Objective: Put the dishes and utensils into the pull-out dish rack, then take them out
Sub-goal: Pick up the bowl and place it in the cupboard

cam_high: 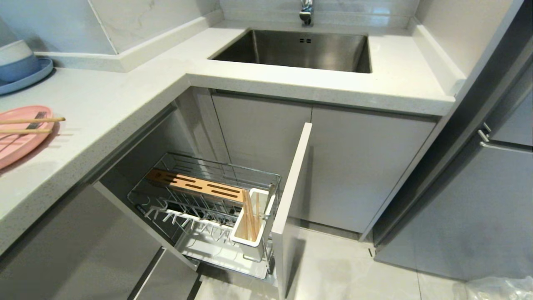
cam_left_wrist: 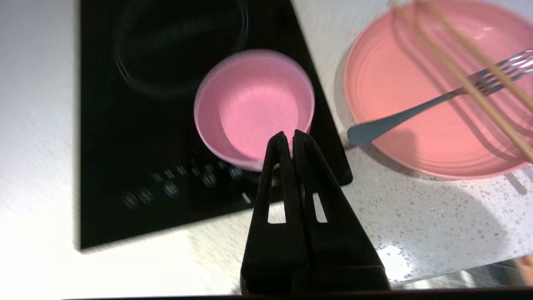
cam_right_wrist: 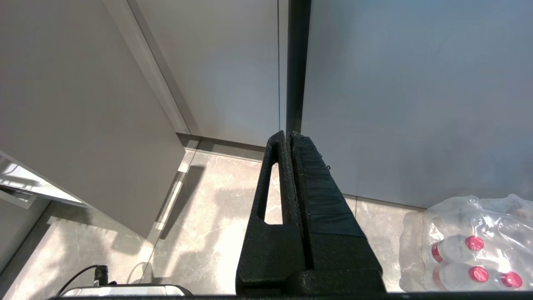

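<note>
We see the left gripper (cam_left_wrist: pixel 290 135) clenched on nothing above the pink bowl (cam_left_wrist: pixel 254 106) on the black cooktop (cam_left_wrist: pixel 137 137), the pink plate (cam_high: pixel 18 137) at far left carrying 2 chopsticks (cam_high: pixel 31 121) and the fork (cam_left_wrist: pixel 433 102), the dish rack (cam_high: pixel 208 200) pulled out, and the right gripper (cam_right_wrist: pixel 288 135) clenched near the floor.

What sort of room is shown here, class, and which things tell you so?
Most likely a home kitchen: a steel sink set in a pale countertop, a black cooktop, and a pull-out dish rack under the counter.
</note>
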Controlling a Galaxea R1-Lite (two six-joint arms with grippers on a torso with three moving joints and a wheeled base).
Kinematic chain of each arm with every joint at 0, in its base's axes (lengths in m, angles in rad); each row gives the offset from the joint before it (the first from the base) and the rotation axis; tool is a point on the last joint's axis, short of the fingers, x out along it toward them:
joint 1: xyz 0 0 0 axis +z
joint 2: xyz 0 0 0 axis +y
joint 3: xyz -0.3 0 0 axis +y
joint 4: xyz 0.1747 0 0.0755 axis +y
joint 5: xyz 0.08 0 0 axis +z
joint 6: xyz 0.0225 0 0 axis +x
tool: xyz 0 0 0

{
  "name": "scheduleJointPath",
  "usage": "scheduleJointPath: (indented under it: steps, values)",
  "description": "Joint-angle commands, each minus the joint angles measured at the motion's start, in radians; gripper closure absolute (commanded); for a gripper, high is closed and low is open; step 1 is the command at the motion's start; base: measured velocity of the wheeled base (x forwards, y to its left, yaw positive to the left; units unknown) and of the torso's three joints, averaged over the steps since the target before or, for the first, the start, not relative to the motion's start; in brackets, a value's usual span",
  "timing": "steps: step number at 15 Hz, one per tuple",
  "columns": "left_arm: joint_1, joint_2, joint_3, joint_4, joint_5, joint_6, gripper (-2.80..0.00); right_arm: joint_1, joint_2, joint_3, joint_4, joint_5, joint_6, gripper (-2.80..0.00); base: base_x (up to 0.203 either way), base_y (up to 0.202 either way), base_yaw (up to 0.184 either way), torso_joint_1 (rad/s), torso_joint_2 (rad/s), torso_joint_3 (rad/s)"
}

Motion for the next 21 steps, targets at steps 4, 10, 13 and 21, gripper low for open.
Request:
scheduleJointPath:
  steps: [4,10,13,21]
  values:
    - [0.208,0.115,0.028,0.038,-0.363,-0.054,0.00,0.000,0.000,0.002,0.000,0.000,0.000,0.00,0.000,0.000,0.000,0.000,0.00,0.000]
    - [0.243,0.186,-0.028,0.036,-0.387,-0.045,0.00,0.000,0.000,0.002,0.000,0.000,0.000,0.00,0.000,0.000,0.000,0.000,0.00,0.000]
    - [0.244,0.215,-0.050,0.034,-0.389,-0.037,-2.80,0.000,0.000,0.002,0.000,0.000,0.000,0.00,0.000,0.000,0.000,0.000,0.00,0.000]
    - [0.244,0.282,-0.045,0.029,-0.435,-0.035,-2.80,0.000,0.000,0.002,0.000,0.000,0.000,0.00,0.000,0.000,0.000,0.000,0.00,0.000]
